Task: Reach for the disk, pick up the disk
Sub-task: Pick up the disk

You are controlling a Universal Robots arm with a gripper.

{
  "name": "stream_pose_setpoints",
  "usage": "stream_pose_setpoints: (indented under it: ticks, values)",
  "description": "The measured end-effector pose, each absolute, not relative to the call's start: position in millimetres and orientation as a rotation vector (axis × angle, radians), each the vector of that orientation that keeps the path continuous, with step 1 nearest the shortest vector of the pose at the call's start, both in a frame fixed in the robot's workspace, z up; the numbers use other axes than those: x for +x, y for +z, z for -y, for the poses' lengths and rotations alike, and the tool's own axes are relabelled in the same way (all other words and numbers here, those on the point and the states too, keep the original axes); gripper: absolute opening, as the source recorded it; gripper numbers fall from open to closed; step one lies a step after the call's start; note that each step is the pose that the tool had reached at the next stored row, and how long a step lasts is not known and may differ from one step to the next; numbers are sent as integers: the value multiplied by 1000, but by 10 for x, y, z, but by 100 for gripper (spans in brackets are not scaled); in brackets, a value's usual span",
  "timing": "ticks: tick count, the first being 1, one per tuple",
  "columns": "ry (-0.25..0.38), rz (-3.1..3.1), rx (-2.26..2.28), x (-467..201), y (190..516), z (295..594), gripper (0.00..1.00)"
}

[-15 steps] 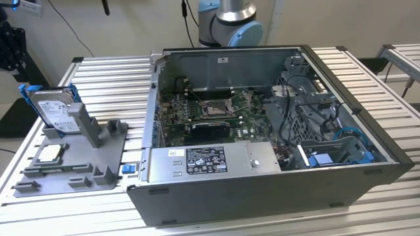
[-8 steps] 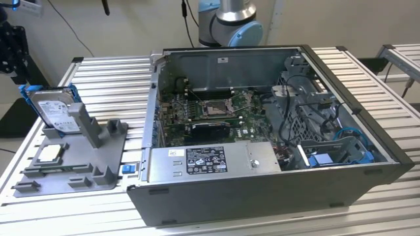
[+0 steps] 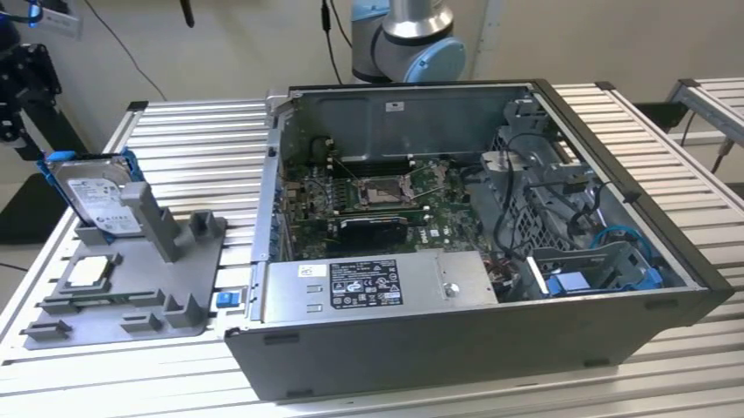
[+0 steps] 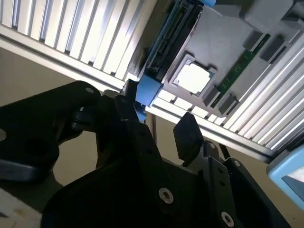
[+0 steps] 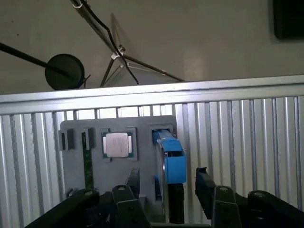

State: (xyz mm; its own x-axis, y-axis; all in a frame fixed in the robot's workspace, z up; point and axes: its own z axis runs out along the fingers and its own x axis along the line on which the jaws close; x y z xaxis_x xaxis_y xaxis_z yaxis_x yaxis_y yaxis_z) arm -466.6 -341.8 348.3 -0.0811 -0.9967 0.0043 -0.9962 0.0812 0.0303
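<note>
Exterior view: the disk [image 3: 99,200] stands upright on one edge in a slot of the grey holder tray [image 3: 186,261], at the far corner of the tray on the exterior view's left. Its labelled face is turned toward the camera and its blue frame runs along the upper and outer edges. A small square chip [image 3: 91,272] lies flat in a recess of the same tray, nearer the camera and apart from the disk. The tray rests on the slatted desk [image 3: 198,148], just beside the open computer case [image 3: 465,348]. Bare slats lie behind the disk up to the desk's far edge. The arm's base [image 3: 407,35] rises behind the case.

First wrist view: the disk [image 5: 170,156] appears edge-on, blue frame foremost. The hand [image 5: 166,190] is released, with a black finger [image 5: 204,183] spread to each side of the disk's edge. Bare slats show between this finger and the disk. The chip [image 5: 117,144] sits to one side, outside the fingers.

Second wrist view: the hand [image 4: 156,108] is level with the blue corner of the disk [image 4: 164,45], at the desk's edge rail [image 4: 71,61].
</note>
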Motion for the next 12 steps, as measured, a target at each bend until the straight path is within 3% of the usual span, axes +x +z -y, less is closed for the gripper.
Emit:
stream_pose_setpoints:
  ticks: [12]
  values:
    - [-30, 2282, 2124, -4640, 3265, 3397, 100]
